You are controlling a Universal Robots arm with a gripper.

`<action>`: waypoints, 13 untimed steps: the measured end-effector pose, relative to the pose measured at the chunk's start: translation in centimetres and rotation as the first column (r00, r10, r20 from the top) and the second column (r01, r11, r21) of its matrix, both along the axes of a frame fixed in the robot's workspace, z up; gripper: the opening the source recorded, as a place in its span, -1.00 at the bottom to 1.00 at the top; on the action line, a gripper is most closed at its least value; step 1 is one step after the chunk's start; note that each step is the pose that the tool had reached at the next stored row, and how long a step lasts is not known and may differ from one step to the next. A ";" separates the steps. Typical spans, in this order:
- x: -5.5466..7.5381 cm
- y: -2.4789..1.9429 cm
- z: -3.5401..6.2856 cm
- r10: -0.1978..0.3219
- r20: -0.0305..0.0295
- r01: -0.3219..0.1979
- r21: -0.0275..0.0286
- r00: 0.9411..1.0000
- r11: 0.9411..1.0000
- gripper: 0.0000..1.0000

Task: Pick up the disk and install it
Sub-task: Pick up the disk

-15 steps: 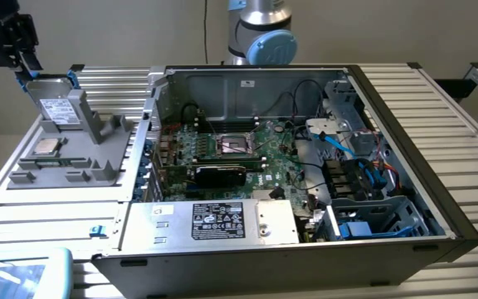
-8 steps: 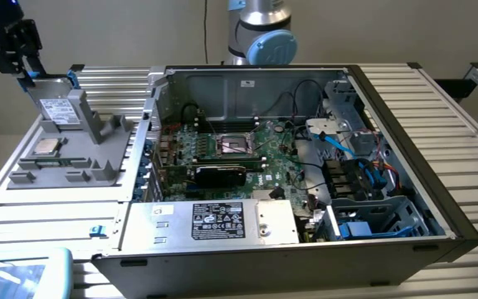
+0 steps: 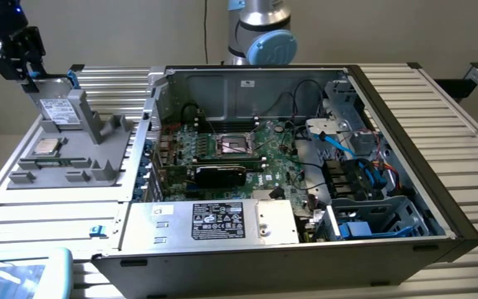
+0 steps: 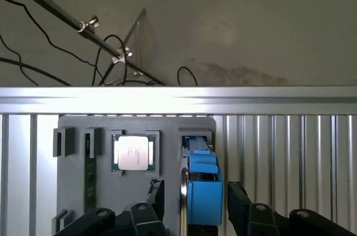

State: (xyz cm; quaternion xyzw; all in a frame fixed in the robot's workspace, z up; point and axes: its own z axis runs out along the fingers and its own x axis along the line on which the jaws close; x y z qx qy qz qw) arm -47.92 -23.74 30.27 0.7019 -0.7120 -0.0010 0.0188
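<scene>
Up on the grey holder (image 3: 73, 156) at the exterior view's left, the disk (image 3: 56, 111) stands on its end, long side pointing up at the claw (image 3: 25, 70). That claw (image 4: 196, 188) hangs right above, open, one finger (image 4: 158, 197) each side of the blue frame, not squeezing.

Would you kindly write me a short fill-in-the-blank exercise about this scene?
The disk has a ____ plastic carrier. The open gripper has one finger on each ____ of the disk. The square processor chip sits in the same ____ holder as the disk.
Missing words: blue; side; grey.
</scene>
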 end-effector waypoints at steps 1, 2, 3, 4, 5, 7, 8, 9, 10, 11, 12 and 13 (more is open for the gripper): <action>0.0 0.00 -0.15 0.004 0.000 -0.004 0.001 1.000 1.000 0.15; 0.0 -0.01 -0.25 0.008 0.000 -0.008 0.002 1.000 1.000 0.15; 0.0 -0.03 -0.31 0.013 0.000 -0.013 0.004 1.000 1.000 0.15; 0.0 -0.04 -0.36 0.018 0.000 -0.018 0.006 1.000 1.000 0.15; 0.0 -0.03 -0.40 0.022 0.000 -0.022 0.008 1.000 1.000 0.15; 0.0 -0.03 -0.48 0.025 0.000 -0.025 0.009 1.000 1.000 0.15; 0.0 -0.03 -0.53 0.025 0.000 -0.025 0.009 1.000 1.000 0.15; 0.0 -0.04 -0.59 0.025 0.001 -0.025 0.009 1.000 1.000 0.15; 0.0 -0.04 -0.68 0.025 0.001 -0.025 0.010 1.000 1.000 0.15; 0.0 -0.04 -0.75 0.025 0.002 -0.025 0.010 1.000 1.000 0.15; 0.0 -0.04 -0.78 0.025 0.002 -0.025 0.011 1.000 1.000 0.15; 0.0 -0.05 -0.78 0.025 0.001 -0.025 0.011 1.000 1.000 0.15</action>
